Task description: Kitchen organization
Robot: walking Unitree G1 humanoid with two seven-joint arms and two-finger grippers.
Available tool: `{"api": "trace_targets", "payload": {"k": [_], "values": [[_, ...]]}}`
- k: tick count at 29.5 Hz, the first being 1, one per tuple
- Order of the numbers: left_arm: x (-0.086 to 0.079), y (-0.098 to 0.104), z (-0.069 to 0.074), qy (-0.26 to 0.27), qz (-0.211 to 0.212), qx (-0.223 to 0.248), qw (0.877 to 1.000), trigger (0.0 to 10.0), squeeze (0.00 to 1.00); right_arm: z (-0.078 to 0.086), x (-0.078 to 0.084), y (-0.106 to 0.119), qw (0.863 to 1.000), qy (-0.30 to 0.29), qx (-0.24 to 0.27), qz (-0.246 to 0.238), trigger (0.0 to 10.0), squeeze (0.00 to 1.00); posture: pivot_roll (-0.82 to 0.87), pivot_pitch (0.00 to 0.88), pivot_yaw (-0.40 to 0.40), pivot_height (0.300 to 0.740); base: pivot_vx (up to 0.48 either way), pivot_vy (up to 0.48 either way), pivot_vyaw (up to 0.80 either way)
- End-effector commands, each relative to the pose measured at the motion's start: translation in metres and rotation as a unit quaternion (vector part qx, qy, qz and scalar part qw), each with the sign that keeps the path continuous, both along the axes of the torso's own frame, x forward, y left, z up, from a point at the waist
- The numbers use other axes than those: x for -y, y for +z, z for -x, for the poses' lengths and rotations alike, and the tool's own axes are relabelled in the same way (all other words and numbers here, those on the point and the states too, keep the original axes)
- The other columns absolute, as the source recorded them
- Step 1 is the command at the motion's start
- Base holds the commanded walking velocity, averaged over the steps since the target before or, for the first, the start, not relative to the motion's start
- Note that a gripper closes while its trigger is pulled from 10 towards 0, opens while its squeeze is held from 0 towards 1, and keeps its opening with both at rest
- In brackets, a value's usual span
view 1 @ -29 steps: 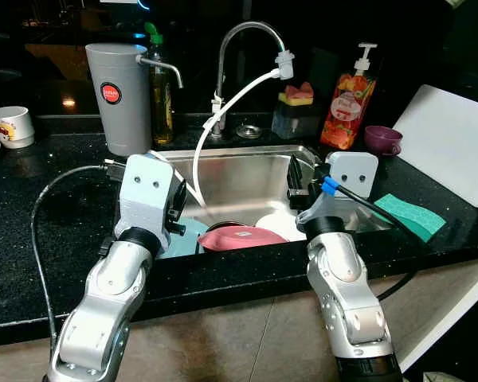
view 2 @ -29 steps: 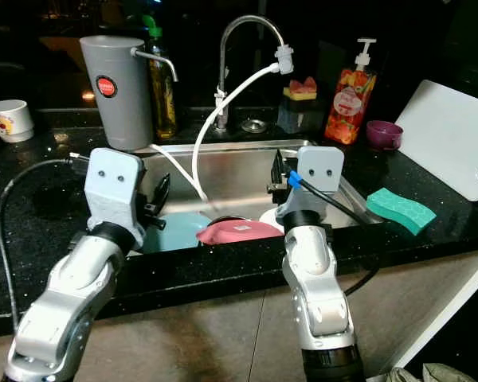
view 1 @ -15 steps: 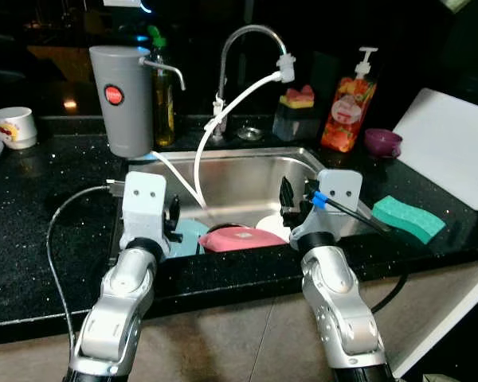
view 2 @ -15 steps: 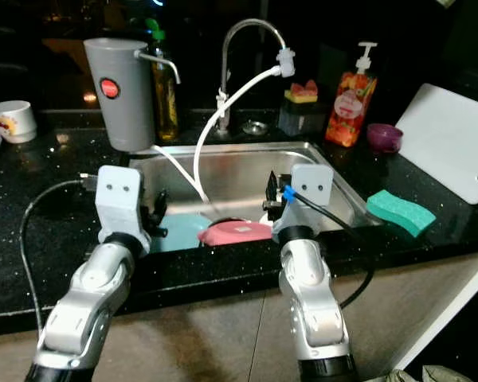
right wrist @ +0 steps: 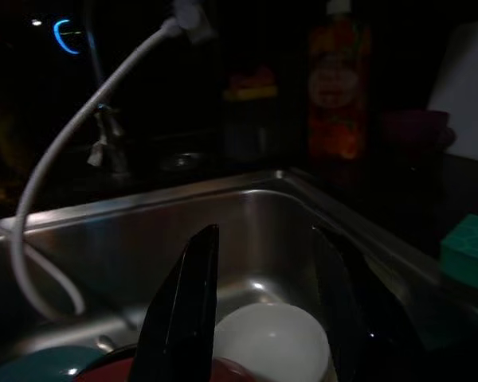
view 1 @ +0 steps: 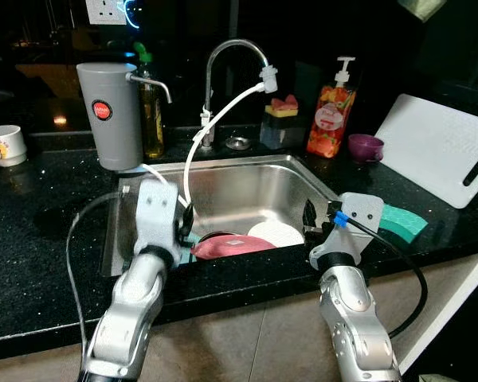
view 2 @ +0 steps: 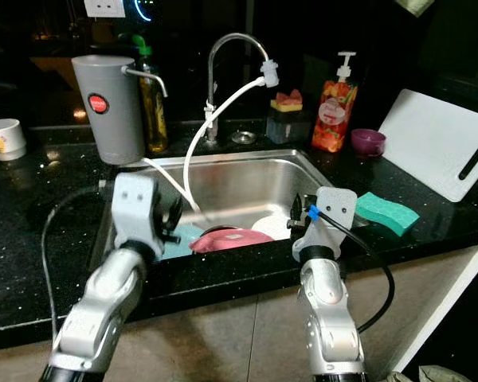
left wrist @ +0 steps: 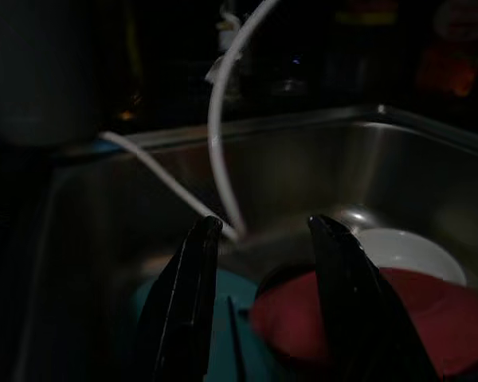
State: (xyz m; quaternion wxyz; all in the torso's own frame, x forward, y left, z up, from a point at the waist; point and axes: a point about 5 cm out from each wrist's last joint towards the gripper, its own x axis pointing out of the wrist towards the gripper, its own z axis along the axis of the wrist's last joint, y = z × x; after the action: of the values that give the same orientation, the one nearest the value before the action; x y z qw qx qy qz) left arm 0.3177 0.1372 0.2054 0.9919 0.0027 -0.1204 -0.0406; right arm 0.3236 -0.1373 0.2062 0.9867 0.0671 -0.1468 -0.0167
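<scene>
A steel sink point(view 1: 247, 187) holds a red plate point(view 1: 233, 245) near its front wall, with a teal plate point(view 2: 183, 236) to its left and a white plate point(view 1: 275, 233) to its right. My left gripper point(view 1: 187, 227) hovers open at the sink's front left, just above the teal and red plates point(left wrist: 366, 318). At the front right, my right gripper point(view 1: 309, 216) is open too, pointing over the white plate point(right wrist: 271, 338). Neither gripper holds anything.
A faucet point(view 1: 223, 56) with a white hose point(view 1: 215, 119) hangs into the sink. Behind it stand a grey dispenser point(view 1: 110, 115), an oil bottle point(view 1: 150, 111), a soap bottle point(view 1: 328, 119) and a purple bowl point(view 1: 365, 147). A green sponge point(view 1: 400, 221) and a white cutting board point(view 1: 438, 147) lie to the right, and a mug point(view 1: 1, 145) sits far left.
The camera has shifted, so the whole scene sits differently. Both arms have drawn back toward the sink's front edge. Both grippers stay open and the plates have not moved.
</scene>
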Motion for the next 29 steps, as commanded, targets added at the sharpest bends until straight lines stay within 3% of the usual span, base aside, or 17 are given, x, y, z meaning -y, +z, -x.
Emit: {"api": "trace_targets", "payload": {"k": [1, 4, 10, 18, 29], "values": [[-0.007, -0.003, 0.004, 0.003, 0.014, 0.012, 1.0, 10.0, 0.0, 0.0, 0.001, -0.013, 1.0, 0.007, -0.019, -0.008, 10.0, 0.0, 0.14, 0.01, -0.086, 0.74, 0.0, 0.0, 0.0], [-0.016, -0.006, 0.012, 0.0, 0.013, 0.019, 1.0, 10.0, 0.0, 0.0, 0.008, -0.02, 1.0, 0.008, -0.03, -0.002, 10.0, 0.0, 0.14, 0.012, -0.088, 0.74, 0.0, 0.0, 0.0], [-0.017, -0.005, 0.017, -0.037, -0.003, 0.017, 0.999, 10.0, 0.0, 0.001, 0.022, -0.021, 1.0, -0.008, -0.028, 0.005, 10.0, 0.0, 0.13, 0.012, -0.058, 0.74, 0.0, 0.0, 0.0], [-0.01, -0.006, 0.016, -0.073, -0.012, 0.017, 0.997, 10.0, 0.0, 0.007, 0.022, -0.023, 1.0, -0.015, -0.026, 0.001, 10.0, 0.0, 0.11, 0.019, -0.042, 0.74, 0.0, 0.0, 0.0], [-0.003, -0.011, 0.027, -0.129, -0.032, 0.002, 0.991, 10.0, 0.0, 0.009, 0.015, -0.032, 0.999, -0.008, -0.037, -0.009, 10.0, 0.0, 0.14, 0.018, -0.031, 0.74, 0.0, 0.0, 0.0]]}}
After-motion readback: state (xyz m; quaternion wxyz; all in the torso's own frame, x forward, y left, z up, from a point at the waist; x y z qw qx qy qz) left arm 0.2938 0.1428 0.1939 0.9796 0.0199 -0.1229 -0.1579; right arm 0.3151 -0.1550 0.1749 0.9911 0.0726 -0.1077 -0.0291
